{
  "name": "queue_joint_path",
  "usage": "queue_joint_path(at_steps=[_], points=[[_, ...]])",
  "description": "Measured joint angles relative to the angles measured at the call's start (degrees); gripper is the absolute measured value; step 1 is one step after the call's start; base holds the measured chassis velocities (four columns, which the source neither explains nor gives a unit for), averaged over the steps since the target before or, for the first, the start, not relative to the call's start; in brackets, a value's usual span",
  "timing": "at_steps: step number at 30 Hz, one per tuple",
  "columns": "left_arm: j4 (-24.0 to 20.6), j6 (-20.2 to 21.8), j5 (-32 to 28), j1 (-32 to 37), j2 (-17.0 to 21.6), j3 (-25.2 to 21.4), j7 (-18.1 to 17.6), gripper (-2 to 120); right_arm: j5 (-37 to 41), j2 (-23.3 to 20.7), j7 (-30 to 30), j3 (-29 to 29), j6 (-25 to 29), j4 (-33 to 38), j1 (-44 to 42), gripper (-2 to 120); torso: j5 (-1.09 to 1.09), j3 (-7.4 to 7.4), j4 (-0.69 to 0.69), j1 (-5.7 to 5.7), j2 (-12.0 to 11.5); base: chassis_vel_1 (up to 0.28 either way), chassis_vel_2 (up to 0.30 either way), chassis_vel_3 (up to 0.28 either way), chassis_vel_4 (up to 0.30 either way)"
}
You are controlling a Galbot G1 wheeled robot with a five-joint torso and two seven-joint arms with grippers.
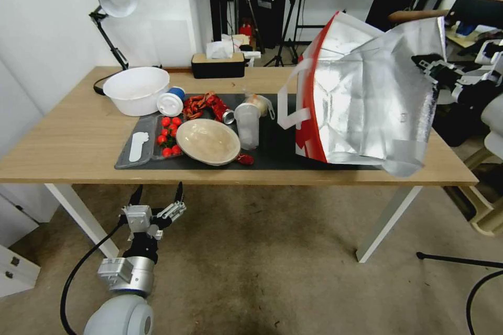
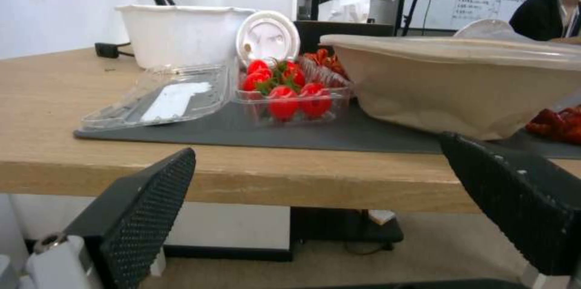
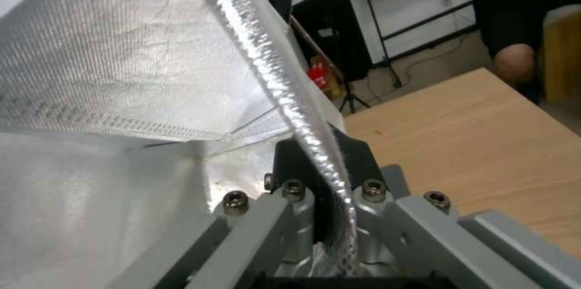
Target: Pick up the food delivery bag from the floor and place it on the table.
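The large white-and-red food delivery bag with silver foil lining point(image 1: 367, 99) is seen resting on the right part of the wide light-wood surface point(image 1: 68, 136), its base partly on the dark grey mat point(image 1: 277, 146) and its foil side bulging toward the surface's front right edge; whether the base bears fully on the surface cannot be told for certain. A white strap handle point(image 1: 293, 107) hangs along its red edge. The right claw point(image 1: 430, 69) is held at the bag's upper right rim, and in the right wrist view its fingers are seen pressed together on the foil rim point(image 3: 302, 112), pinching it. The left claw point(image 1: 157, 201) is held low in front of the surface, over the brownish-beige carpet floor point(image 1: 272, 272), with its black textured fingers point(image 2: 151, 207) spread apart and nothing between them. On the mat a beige round bowl point(image 1: 208, 141), a clear plastic tray of red tomatoes point(image 1: 168, 136) and a clear plastic cup point(image 1: 247, 124) are set, well apart from the bag. A white bowl point(image 1: 137, 90) stands behind them.
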Motion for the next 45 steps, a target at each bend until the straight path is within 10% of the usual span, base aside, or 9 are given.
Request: queue_joint_path(at_steps=[25,45], points=[[-0.1,-0.41,0.25,0.41,-0.29,0.22,0.12,100,-1.6,-0.65,-1.46,-6.24,0.05,-4.94,7.01,0,0.0,0.0,0.01,0.0,-0.01,0.0,0.0,0.0,0.0],[-0.46,-0.95,0.44,0.82,-0.39,0.51,0.57,100,-3.92,-1.78,-8.25,-0.84,3.8,-2.41,3.93,75,-0.01,0.0,0.0,-0.01,0.0,0.0,0.0,0.0,0.0]])
